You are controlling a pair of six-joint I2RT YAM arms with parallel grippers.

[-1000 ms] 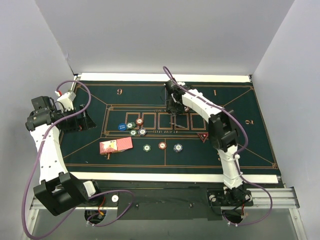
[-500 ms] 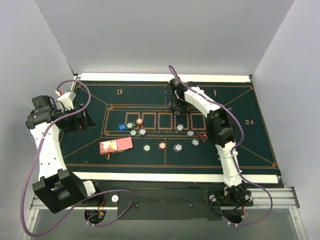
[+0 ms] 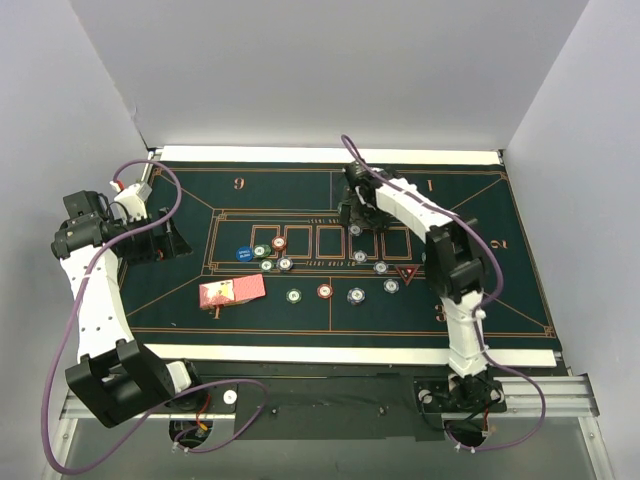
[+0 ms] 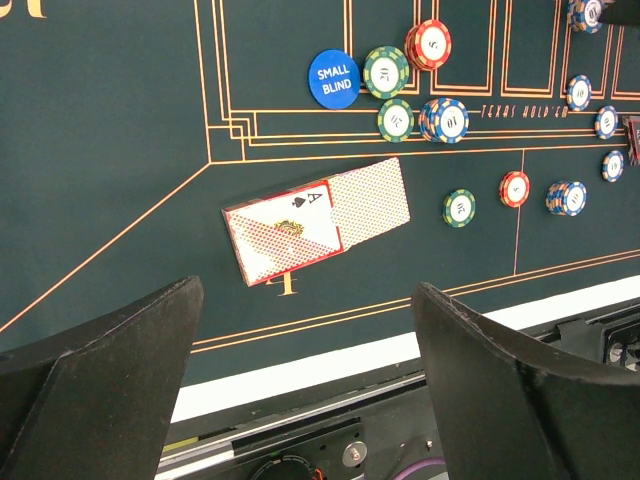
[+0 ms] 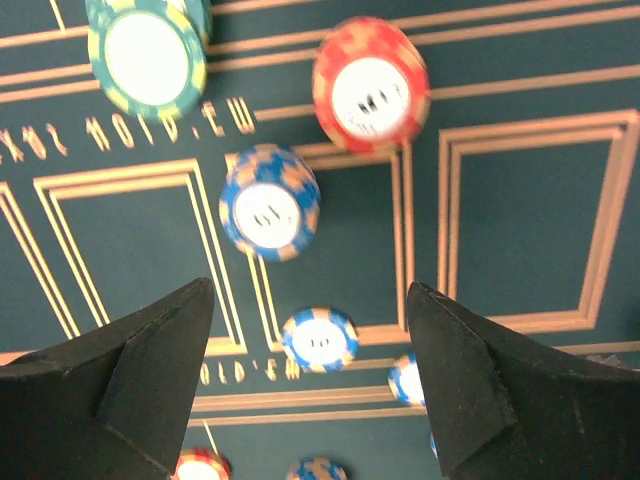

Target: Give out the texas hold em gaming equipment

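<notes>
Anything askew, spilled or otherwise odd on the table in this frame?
The playing cards lie tilted against the orange lines of the mat, loosely fanned, with an ace of spades showing face-up between red backs. Nothing else looks spilled or damaged.

Pink-backed playing-card stack on dark green felt mat; round blue button disc at the stack's 12 o'clock; three striped-edge round chips in a row at its 3 o'clock.

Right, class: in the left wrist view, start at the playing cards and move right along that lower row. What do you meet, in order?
playing cards → green chip → red chip → blue-and-white chip stack
</notes>
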